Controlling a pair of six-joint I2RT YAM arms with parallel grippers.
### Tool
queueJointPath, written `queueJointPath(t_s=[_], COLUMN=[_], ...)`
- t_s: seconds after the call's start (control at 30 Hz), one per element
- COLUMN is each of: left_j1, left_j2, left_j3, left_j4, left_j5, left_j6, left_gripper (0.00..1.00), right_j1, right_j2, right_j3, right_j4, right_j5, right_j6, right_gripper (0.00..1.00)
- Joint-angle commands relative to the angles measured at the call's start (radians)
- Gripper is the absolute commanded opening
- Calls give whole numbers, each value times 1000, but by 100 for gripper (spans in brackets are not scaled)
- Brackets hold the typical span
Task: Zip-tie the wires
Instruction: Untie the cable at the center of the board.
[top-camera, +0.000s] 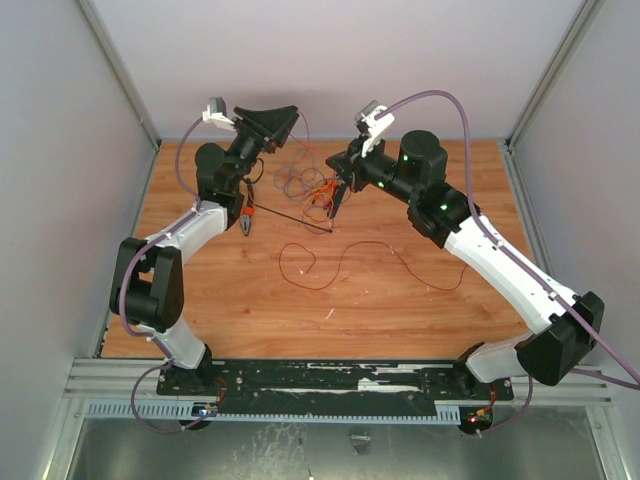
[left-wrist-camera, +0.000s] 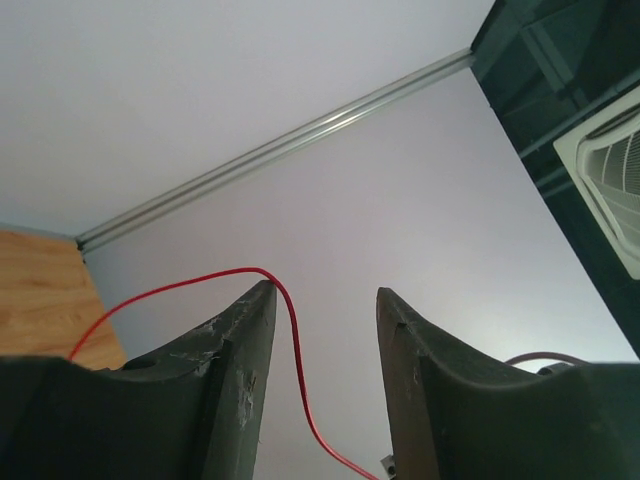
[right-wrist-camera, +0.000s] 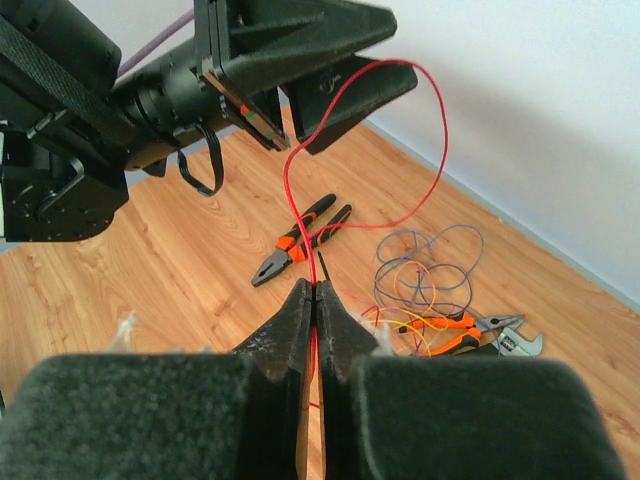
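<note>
The wooden counter carries everything, and two arms work over its far half. The right end effector is clamped fully shut on one red strand, pinning it low. I'd judge this is meant to anchor the strand so the other arm can take it higher up. From that pinch the strand climbs in a loop to the left end effector, which is raised above and across from the right one. Its jaws stand about half apart, with the strand running through the gap and lying over one fingertip, not pinched (a grip forming, by the look of it). The wires, one loose tangle, lie just beyond and to the side of the right end effector. One further red wire trails on the counter nearer the bases. There are two orange-handled pliers: one pair below the left end effector, and a second pair against the tangle beside a single wrench. The one zip tie lies flat, running from the first pliers to just beside the right end effector, held by neither.
</note>
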Motion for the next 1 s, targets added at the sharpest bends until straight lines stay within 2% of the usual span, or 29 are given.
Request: queueJointPath(t_s=[0.0,0.17,0.33,0.47,0.53,0.97], left_j1=[-7,-15,-9,11,27,121], left_j2=[-8,-13,-33,-29,-32,-111], left_j3=[-23,-38,-75,-66,-62,-21], left_j4=[51,58,60,67,65,-65], left_j5=[15,36,14,13,11,12], left_j6=[24,24,44,36,39,144], left_gripper=[49,46,30,15,10,6], right_j1=[5,5,5,5,5,5], right_j2=[11,34,59,33,13,-60], right_j3=[9,14,38,-3,-28,-213], right_j4=[39,48,23,13,3,-50], right_j5=[-4,21,27,55,74,173], right_j6=[20,27,23,12,5,-6], right_gripper=[0,0,0,0,0,0])
